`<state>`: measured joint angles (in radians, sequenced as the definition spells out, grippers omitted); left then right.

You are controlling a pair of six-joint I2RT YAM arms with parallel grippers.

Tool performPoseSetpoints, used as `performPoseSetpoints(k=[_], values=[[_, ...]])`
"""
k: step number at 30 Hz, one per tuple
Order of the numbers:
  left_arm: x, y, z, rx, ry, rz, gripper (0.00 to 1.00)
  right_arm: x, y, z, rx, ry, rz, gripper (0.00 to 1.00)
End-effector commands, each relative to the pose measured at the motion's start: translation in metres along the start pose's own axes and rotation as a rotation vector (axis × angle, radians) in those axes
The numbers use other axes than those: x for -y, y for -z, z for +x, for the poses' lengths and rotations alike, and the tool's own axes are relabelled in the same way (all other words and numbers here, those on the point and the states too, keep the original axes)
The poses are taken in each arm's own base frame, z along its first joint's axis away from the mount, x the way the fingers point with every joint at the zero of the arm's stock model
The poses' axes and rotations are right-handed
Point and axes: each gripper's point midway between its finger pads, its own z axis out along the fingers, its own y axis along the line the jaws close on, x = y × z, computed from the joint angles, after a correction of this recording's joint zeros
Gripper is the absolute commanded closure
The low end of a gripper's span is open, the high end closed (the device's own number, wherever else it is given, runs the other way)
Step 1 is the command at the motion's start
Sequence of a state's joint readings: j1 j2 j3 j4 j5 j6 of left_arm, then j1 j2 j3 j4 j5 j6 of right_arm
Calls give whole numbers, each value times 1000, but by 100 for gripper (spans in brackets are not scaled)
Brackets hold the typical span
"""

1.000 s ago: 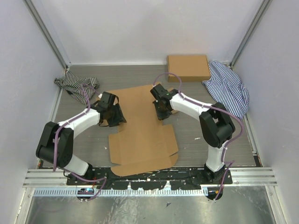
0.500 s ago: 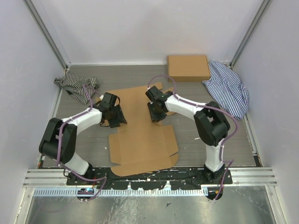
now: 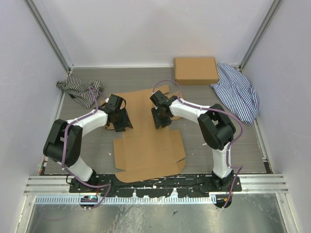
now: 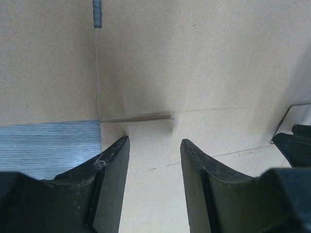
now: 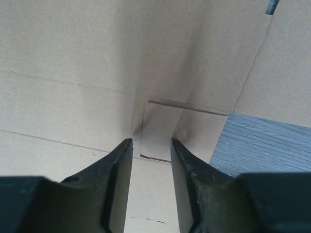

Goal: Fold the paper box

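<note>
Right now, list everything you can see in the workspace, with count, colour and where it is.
paper box: one, brown, a flat die-cut sheet in the middle of the table
ready-made cardboard box: one, brown, closed, far right by the back wall
dark striped cloth: one, black and white, bunched at the far left
blue striped cloth: one, blue and white, at the far right, beside the closed box
table: one, grey wood grain
left arm: one, white and black, reaching in from the near left
right arm: one, white and black, reaching in from the near right
left gripper: one, black, open over the sheet's left side
right gripper: one, black, open over the sheet's right side
</note>
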<state>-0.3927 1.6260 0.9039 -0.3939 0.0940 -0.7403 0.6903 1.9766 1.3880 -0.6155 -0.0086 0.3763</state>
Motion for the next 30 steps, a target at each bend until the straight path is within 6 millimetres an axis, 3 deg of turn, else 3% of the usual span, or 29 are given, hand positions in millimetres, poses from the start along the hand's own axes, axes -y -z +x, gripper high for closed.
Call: performPoseSetpoints(k=[1,6,9,11,17,20,30], values=[[-4,19,-1,-2,-22,-45,45,-9,30,-30,106,-8,-1,52],[9,74,-37,158,-60,-50,41,-6,74,-66,222,-16,17,37],[10,100,-59,241,-81,-70,40,9,94,-89,274,-47,30,36],[1,107,-72,275,-74,-100,39,25,104,-104,300,-86,28,35],[-51,99,-102,277,65,-166,40,108,120,-132,357,-246,92,35],[-73,86,-110,256,127,-185,41,136,114,-136,348,-275,117,35],[-83,52,-123,182,119,-227,43,155,62,-137,269,-270,84,36]])
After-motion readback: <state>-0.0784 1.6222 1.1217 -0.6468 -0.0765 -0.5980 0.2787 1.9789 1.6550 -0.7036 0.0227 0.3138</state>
